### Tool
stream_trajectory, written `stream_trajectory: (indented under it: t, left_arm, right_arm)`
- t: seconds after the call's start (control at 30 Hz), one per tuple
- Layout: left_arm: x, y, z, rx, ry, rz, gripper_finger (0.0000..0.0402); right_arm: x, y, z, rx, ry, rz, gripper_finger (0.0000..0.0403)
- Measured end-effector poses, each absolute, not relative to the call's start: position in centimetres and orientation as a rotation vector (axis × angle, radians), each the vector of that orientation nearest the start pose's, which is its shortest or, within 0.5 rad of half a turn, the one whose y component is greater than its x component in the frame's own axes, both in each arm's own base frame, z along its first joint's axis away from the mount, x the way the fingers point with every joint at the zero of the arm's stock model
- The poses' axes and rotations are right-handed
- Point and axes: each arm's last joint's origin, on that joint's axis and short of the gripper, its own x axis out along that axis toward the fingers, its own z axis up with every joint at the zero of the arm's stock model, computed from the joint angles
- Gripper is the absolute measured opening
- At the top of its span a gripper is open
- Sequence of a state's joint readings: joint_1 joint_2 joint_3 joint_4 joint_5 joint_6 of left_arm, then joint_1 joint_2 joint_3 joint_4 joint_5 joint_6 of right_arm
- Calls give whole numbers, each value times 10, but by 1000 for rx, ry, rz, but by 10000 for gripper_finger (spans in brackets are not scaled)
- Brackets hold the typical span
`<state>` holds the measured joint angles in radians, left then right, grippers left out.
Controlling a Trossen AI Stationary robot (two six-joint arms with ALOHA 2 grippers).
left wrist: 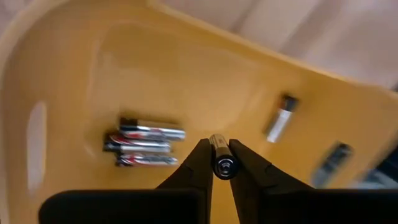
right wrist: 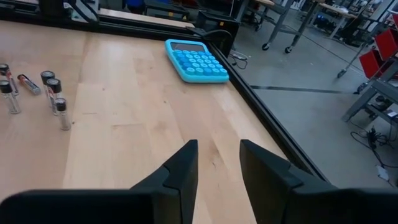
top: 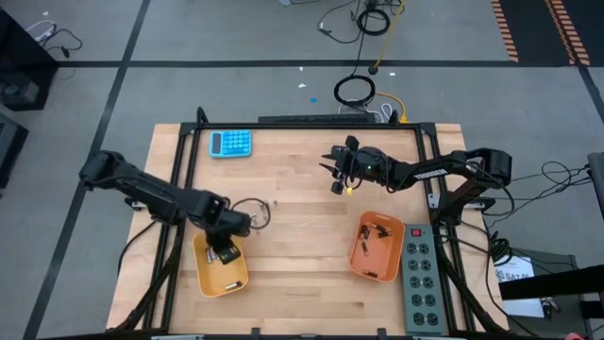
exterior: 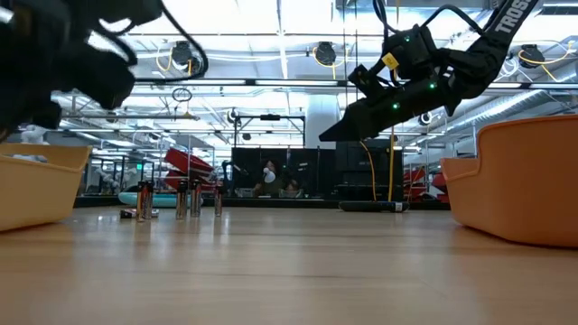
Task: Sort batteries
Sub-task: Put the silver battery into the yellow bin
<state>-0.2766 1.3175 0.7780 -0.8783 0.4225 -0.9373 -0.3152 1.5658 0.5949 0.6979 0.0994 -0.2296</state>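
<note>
Left wrist view puts the step in hand closest: the left gripper (left wrist: 224,163) hangs over the yellow tray (left wrist: 186,68), its fingers (left wrist: 198,163) clenched on a single battery (left wrist: 222,163) held end-on, dark cap toward the lens. Below it, three silvery batteries (left wrist: 146,144) lie side by side on the tray floor, and one more (left wrist: 281,118) rests apart near the far wall. By this evidence the job stands at the drop-off: the piece has been carried over its bin and waits to be let go. What comes next, by that reading, calls for little more than parting the fingers while the battery stays clear of the rim, then a lift straight up so nothing already sorted gets knocked.

Farther out, the high view shows a small cluster of unsorted batteries (top: 274,202) on the wooden tabletop (top: 302,274), just beyond the left gripper (top: 226,246), so more trips remain. An orange tray (top: 377,247) on the right side already holds several dark cells.

Farther still, the right gripper (top: 338,170) hovers above the back of the tabletop, fingers (right wrist: 180,168) released and holding nothing. A blue calculator (right wrist: 196,60) sits by the rear edge, and a grey power strip (top: 421,279) lies beside the orange tray.
</note>
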Motion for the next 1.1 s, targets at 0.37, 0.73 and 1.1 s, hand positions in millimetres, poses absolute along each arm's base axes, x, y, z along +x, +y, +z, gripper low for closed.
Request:
stream_trajectory:
  t: [0.37,0.73,1.1]
  left_arm:
    - [205,-80,162,-676,1694,248,62]
    - [208,-81,179,-686,1636,190,107]
    - [236,-74,231,-468,1273,263,109]
  right_arm:
    - [288,-80,173,-195,315,-326,109]
    - [288,-79,171,-195,336,-325,109]
    - [288,-79,170,-201,341,-323,109]
